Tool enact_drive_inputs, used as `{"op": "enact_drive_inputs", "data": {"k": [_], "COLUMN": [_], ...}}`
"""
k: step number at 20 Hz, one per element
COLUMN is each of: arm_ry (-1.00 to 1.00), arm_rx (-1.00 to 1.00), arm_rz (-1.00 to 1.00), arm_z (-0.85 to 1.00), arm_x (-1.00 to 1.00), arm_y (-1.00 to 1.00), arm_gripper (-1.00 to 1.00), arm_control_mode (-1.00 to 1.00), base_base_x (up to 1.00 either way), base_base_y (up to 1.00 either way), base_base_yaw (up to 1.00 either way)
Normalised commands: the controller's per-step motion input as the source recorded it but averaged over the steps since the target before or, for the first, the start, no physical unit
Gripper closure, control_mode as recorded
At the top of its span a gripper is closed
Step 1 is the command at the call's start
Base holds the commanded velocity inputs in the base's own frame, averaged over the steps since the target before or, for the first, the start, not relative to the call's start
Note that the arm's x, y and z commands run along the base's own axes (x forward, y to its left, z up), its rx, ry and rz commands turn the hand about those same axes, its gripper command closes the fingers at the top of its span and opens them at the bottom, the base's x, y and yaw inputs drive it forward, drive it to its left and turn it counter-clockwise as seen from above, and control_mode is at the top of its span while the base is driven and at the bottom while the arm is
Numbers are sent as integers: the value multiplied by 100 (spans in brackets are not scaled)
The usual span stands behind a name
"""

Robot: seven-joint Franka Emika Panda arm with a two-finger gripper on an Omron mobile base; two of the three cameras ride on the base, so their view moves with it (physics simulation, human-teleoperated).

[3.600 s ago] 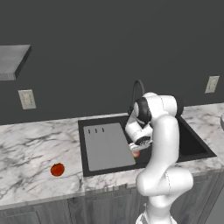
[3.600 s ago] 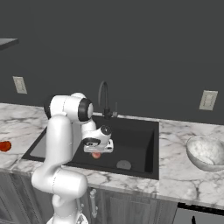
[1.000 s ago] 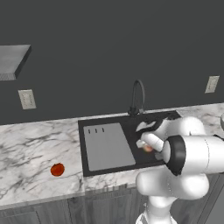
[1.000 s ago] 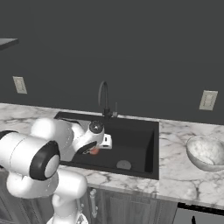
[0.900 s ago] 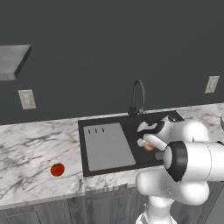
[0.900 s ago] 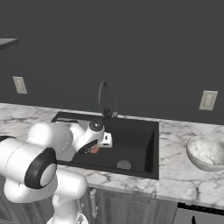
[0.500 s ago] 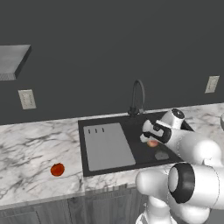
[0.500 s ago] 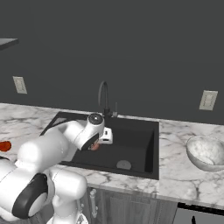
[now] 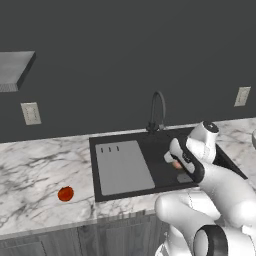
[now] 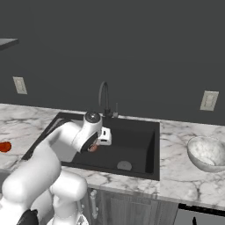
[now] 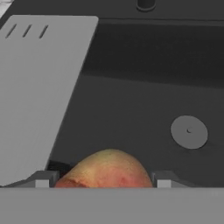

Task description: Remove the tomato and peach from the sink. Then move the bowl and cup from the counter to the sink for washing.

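Note:
My gripper (image 11: 104, 179) is shut on the peach (image 11: 107, 170), a pale pinkish-red fruit held between both fingertips. It hangs over the black sink (image 9: 160, 150), above the basin floor and just right of the grey panel (image 11: 39, 87). The peach (image 9: 176, 164) also peeks out under the hand (image 10: 94, 147) in both base views. The deep red tomato (image 9: 65, 193) rests on the marble counter (image 9: 40, 170) left of the sink. A speckled pale bowl (image 10: 206, 154) stands on the counter right of the sink. The cup is out of view.
The black gooseneck faucet (image 9: 157, 110) rises behind the basin. The round drain (image 11: 189, 131) lies in the sink floor to the right of the held fruit. My own arm's elbow stretches low across the sink's front edge.
The arm's elbow and upper links have swung down and sideways. The hand with the peach has stayed almost in place over the sink.

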Motion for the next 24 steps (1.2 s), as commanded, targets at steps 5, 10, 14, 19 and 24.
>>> {"op": "enact_drive_inputs", "data": {"k": [5,10,14,19,24], "arm_ry": [-2,-6,-9,-2,0], "arm_rx": [0,0,0,0,0], "arm_rz": [-3,-1,0,0,-10], "arm_z": [24,23,26,26,16], "arm_x": [-27,-19,-13,-6,-7], "arm_y": [11,19,25,27,34], "arm_gripper": [100,100,100,100,100], "arm_control_mode": [-100,-100,-100,-100,-100], "base_base_x": [0,0,0,0,0], "base_base_y": [0,0,0,0,0], "base_base_yaw": [0,0,0,0,0]}}
